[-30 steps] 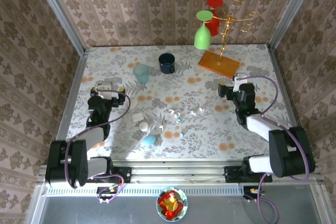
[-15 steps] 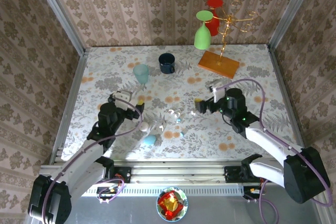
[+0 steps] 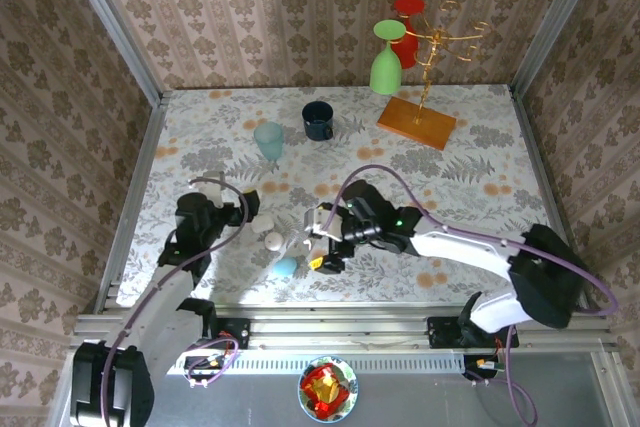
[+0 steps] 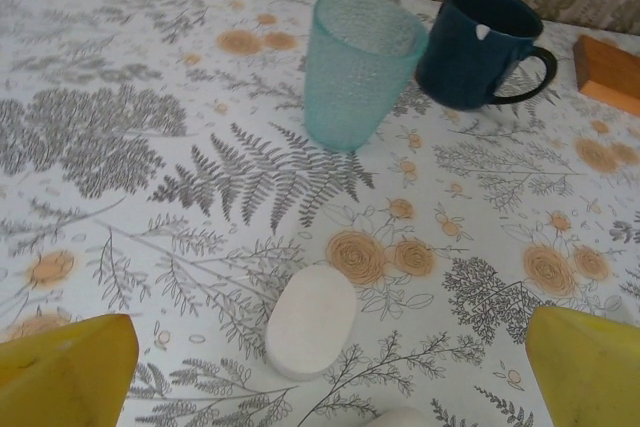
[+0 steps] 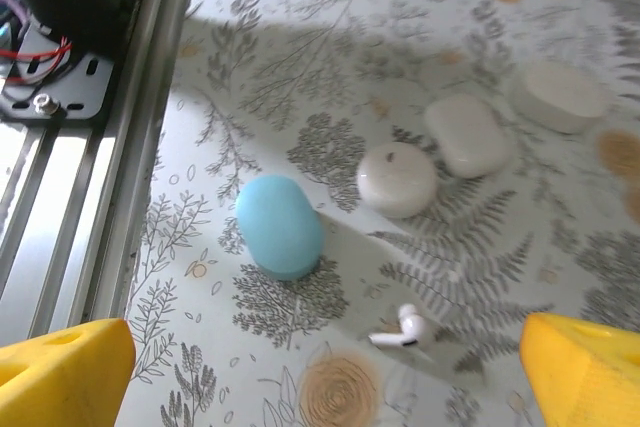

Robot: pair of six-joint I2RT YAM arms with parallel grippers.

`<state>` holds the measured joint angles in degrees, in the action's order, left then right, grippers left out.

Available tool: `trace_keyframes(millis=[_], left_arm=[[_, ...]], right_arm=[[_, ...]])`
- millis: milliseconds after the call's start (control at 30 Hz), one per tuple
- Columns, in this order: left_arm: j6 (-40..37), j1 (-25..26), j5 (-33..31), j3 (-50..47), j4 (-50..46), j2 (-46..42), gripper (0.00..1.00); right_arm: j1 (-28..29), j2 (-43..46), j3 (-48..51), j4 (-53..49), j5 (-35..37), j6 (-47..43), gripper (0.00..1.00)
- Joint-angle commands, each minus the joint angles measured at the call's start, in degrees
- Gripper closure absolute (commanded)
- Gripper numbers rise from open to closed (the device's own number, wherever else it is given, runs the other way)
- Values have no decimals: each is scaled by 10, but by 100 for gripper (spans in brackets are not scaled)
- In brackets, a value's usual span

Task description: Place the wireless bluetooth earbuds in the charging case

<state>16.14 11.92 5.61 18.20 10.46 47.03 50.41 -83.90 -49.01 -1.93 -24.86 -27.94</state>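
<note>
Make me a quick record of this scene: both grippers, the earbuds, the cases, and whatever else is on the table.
left gripper: open, empty, facing a white oval case
right gripper: open, empty, well above the table near an earbud
earbuds: more than one, white, lying loose on the table, one close to the blue case
cases: blue case, round white case, two white oval cases; all look shut
cups: teal cup beside navy mug, both upright
task state: no earbud picked up yet

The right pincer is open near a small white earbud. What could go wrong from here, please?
1. The earbud is tiny and glossy, lying loose on the table; the open right pincer may push it away or let it slip.
2. The blue case lies close beside it and could be knocked.
</note>
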Motion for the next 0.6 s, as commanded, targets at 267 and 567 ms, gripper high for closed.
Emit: trace_keyframes(millis=[267, 567], left_arm=[[35, -30, 52, 8, -16, -8, 0], [38, -33, 61, 2, -15, -26, 0]], right_arm=[[55, -169, -128, -83, -1, -113, 10], [64, -252, -171, -98, 45, -141, 28]])
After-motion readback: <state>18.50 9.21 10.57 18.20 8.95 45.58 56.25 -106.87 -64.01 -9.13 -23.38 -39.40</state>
